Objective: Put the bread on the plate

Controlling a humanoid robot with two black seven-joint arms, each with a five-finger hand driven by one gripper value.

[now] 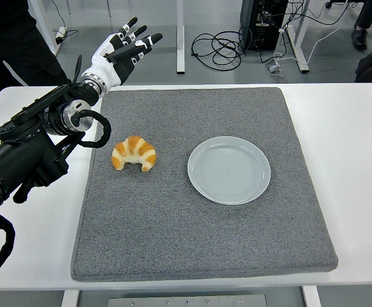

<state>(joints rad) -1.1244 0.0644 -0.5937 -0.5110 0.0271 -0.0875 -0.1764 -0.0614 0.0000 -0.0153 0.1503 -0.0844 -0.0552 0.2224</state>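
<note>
We see the left hand [125,48] raised over the grey mat's [173,243] far left corner, fingers spread, holding nothing. The bread [134,153], a croissant, lies toward the mat's left edge; right of it, apart, sits the empty plate [228,169].

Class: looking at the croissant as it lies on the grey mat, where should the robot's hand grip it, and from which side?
Grip the croissant across its thick arched middle, coming from above. Its tapered tips point toward the near edge, and it lies flat on the mat, near the open left hand.
</note>
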